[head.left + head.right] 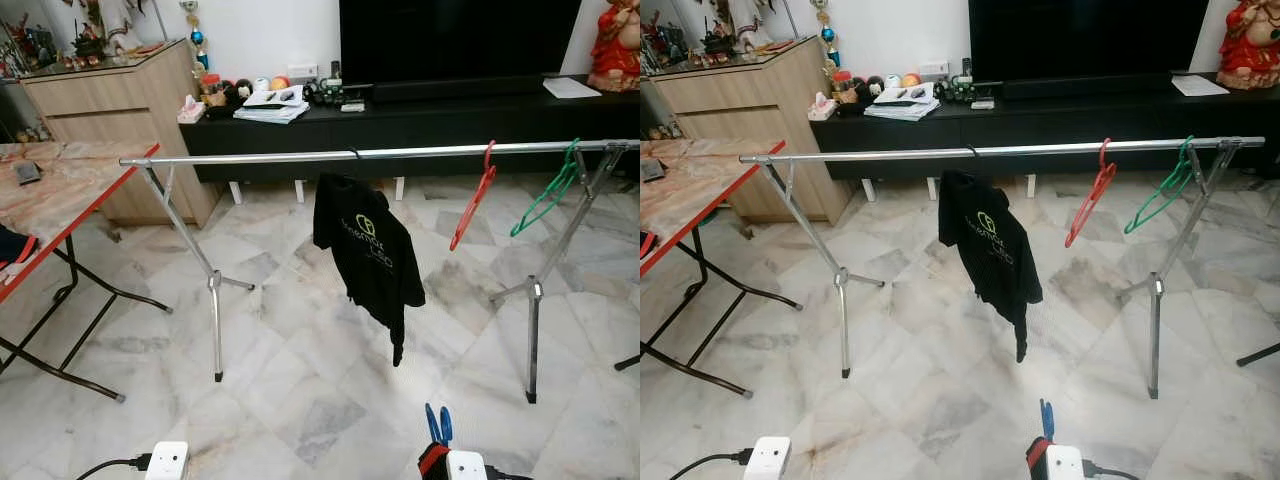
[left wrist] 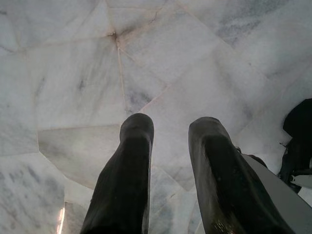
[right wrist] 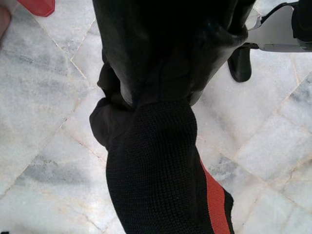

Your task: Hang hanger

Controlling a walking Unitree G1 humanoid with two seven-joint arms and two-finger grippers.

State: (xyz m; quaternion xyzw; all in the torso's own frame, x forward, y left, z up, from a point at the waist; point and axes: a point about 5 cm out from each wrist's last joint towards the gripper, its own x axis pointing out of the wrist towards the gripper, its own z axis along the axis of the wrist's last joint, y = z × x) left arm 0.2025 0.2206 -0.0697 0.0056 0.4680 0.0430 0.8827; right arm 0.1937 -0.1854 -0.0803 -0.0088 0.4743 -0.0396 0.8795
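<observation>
A silver clothes rail spans the room on two splayed stands. On it hang a black shirt near the middle, then an empty red hanger and an empty green hanger toward the right end. Low in front of me, a blue hanger piece sticks up beside my right wrist. In the right wrist view my right gripper is shut on a black knit garment with a red stripe. My left gripper is open over the marble floor with nothing between its fingers.
A marble-topped folding table with a red edge stands at the left. Behind the rail are a long black TV cabinet and a wooden cabinet. The rack's legs reach forward onto the floor.
</observation>
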